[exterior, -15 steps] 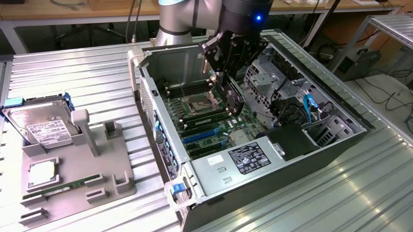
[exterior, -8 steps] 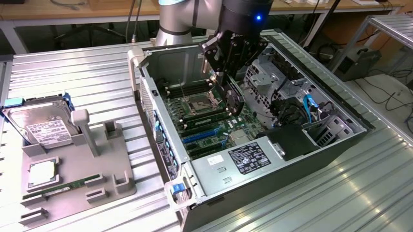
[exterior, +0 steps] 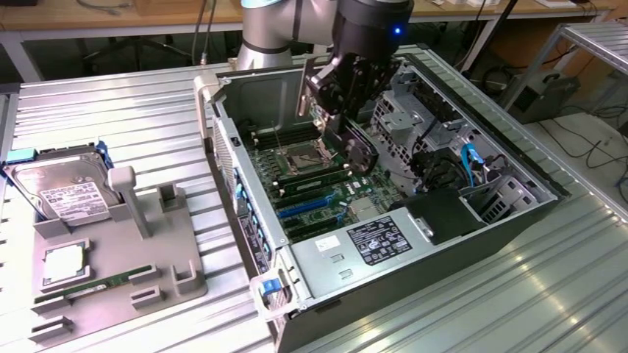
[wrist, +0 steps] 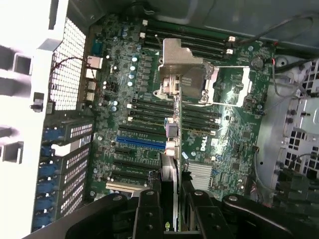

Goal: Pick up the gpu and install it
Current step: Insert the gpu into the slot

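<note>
Ribbed metal tabletop [exterior: 118,95] carries one open computer case [exterior: 471,257]; inside, one hand [wrist: 172,194] clamps one gpu [exterior: 355,154].

The arm [exterior: 267,29] is a pale silver-grey tube with a smooth, rounded joint housing and a darker grey ring round it. It leads to a glossy black cylindrical wrist section [exterior: 371,26] on which a small blue light [exterior: 395,31] glows. The gripper [exterior: 339,118] is matt black throughout, built of flat, angular link plates; seen from the wrist view these are black bars with rounded ends, each joint marked by a round pivot pin [wrist: 149,192] of dull sheen, and they narrow to two straight black fingers [wrist: 148,214].
</note>
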`<action>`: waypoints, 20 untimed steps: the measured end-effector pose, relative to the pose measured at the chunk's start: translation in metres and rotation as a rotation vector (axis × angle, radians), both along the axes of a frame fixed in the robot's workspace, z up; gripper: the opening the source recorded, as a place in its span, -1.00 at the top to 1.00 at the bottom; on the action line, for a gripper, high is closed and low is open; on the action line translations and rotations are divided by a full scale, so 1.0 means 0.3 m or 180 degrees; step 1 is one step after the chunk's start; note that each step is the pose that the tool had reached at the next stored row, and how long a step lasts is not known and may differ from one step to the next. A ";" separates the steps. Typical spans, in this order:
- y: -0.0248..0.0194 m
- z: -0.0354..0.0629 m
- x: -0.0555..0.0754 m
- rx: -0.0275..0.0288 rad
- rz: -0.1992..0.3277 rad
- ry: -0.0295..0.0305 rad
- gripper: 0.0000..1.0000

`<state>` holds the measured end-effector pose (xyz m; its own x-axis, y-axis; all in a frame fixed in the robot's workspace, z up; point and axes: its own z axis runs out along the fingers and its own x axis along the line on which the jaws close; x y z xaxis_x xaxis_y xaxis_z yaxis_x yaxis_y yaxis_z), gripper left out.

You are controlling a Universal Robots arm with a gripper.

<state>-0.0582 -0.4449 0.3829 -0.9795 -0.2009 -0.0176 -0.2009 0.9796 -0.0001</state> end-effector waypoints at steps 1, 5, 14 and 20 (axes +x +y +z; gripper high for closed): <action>0.000 -0.002 0.000 0.0000 0.0077 0.0000 0.47; 0.000 -0.010 0.000 0.0000 0.0413 0.0000 0.47; 0.000 -0.025 0.000 0.0000 0.1053 0.0000 0.47; 0.000 -0.033 0.000 0.0000 0.1465 -0.0001 0.47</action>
